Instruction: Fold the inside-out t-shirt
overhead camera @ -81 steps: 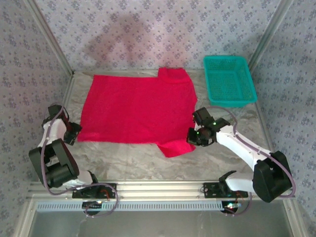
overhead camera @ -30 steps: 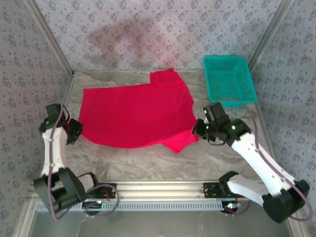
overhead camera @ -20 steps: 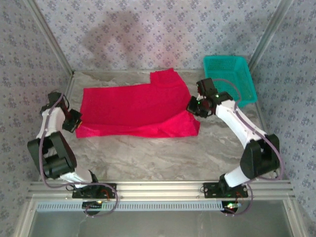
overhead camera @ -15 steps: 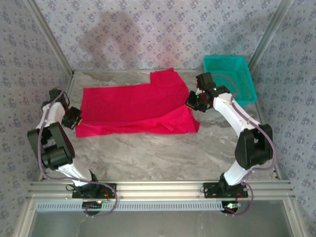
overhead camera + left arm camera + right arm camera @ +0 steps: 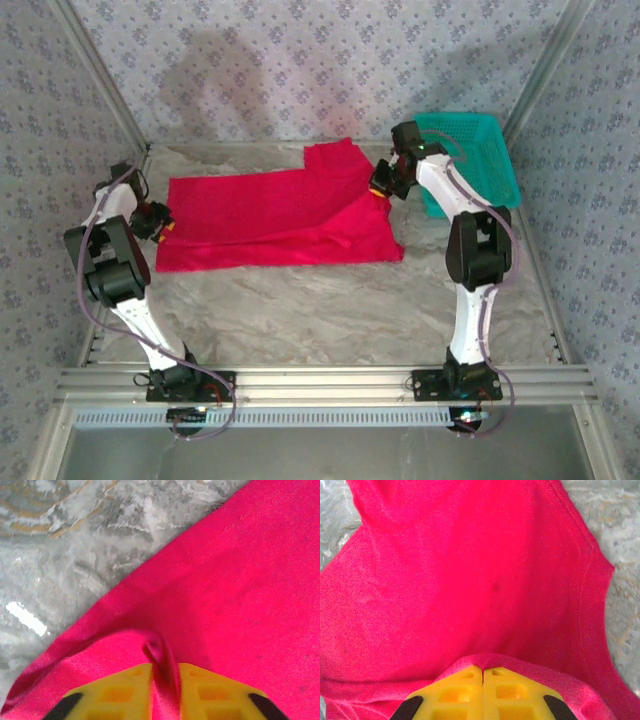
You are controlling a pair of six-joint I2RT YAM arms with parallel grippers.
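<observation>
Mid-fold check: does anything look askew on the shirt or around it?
The fold looks skewed: the right gripper holds its side of the t-shirt farther back, beside the far sleeve, than the left gripper holds its corner, so the folded-over edge runs slantwise. The right jaws are shut on cloth, the left ones partly open around it. The teal basket stands level.

Both arms are reaching far out over the table (image 5: 300, 310). Left pincer (image 5: 160, 222) sits by the left edge and right pincer (image 5: 383, 186) is toward the far right corner. Only the right one is pinched tight on the t-shirt (image 5: 260, 205).
</observation>
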